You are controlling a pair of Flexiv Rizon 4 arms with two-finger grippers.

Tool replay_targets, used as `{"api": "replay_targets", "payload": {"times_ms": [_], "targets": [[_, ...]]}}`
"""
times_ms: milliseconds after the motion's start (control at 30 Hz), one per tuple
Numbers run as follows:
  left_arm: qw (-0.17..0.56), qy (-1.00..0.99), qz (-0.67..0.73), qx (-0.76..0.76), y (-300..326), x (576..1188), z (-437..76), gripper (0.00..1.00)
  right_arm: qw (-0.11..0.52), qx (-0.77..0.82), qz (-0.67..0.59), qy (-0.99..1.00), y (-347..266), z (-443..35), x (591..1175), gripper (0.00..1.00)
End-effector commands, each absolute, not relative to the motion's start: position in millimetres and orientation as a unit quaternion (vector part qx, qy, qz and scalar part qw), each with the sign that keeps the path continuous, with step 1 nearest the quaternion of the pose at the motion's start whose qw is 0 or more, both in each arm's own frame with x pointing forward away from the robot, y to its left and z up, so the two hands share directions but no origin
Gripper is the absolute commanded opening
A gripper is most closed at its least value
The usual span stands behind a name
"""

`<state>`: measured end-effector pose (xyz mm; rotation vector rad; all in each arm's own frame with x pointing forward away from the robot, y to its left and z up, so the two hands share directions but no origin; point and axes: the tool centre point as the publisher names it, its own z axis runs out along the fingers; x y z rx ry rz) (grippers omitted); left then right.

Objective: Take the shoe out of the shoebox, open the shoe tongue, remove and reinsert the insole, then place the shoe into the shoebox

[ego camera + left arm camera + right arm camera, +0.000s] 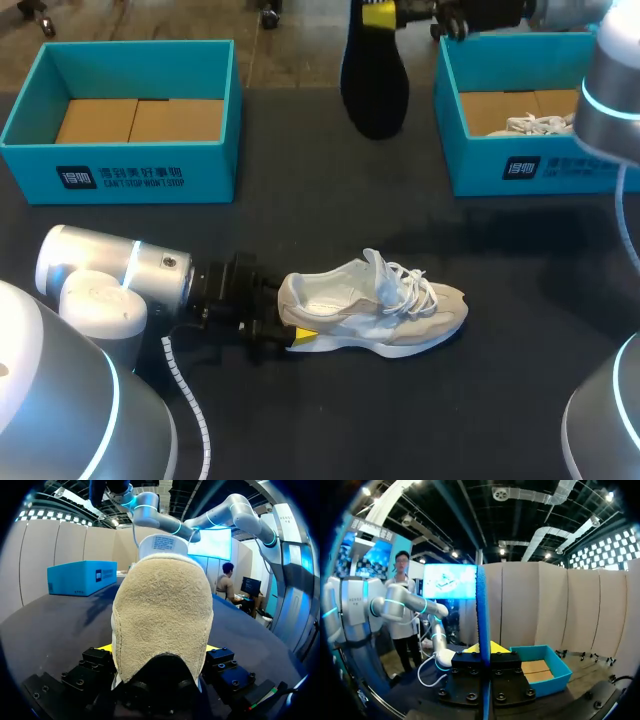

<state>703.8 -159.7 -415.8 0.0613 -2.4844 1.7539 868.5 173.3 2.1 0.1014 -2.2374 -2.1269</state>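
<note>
The left pincer (292,320) is clenched on the heel of the shoe (390,310), which lies on the table (330,430), toe pointing straight ahead of it. The right pincer (378,12) grasps the insole (374,85) edge-on, jutting ahead of its fingers.

arms (110,275) silver, cyan rings | pincer (289,320) black, yellow-tipped | cable (185,388) white, coiled

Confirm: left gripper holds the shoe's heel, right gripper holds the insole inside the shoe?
Not inside: the head view shows the right gripper holding the insole aloft, clear of the shoe. The left gripper part is right.
</note>
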Motion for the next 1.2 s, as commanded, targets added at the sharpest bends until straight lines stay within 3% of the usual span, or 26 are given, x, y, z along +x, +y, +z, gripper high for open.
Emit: {"api": "replay_targets", "payload": {"times_ms": [33,433,767,1033,1200], "targets": [[0.050,-0.817,0.574,0.020,-161,704,-416,0.00,0.035,0.026,-0.685,-0.727,183,18,863,0.00],[0.050,-0.817,0.574,0.020,-161,704,-416,0.00,0.097,-0.051,-0.683,-0.722,189,59,827,0.00],[0.050,-0.817,0.574,0.020,-161,704,-416,0.00,0.127,-0.113,-0.679,-0.714,195,53,785,0.00],[0.050,-0.817,0.574,0.020,-161,704,-416,0.00,0.133,-0.151,-0.675,-0.710,199,44,750,0.00],[0.050,-0.817,0.574,0.020,-161,704,-416,0.00,0.105,-0.160,-0.661,-0.726,193,43,747,0.00]]}}
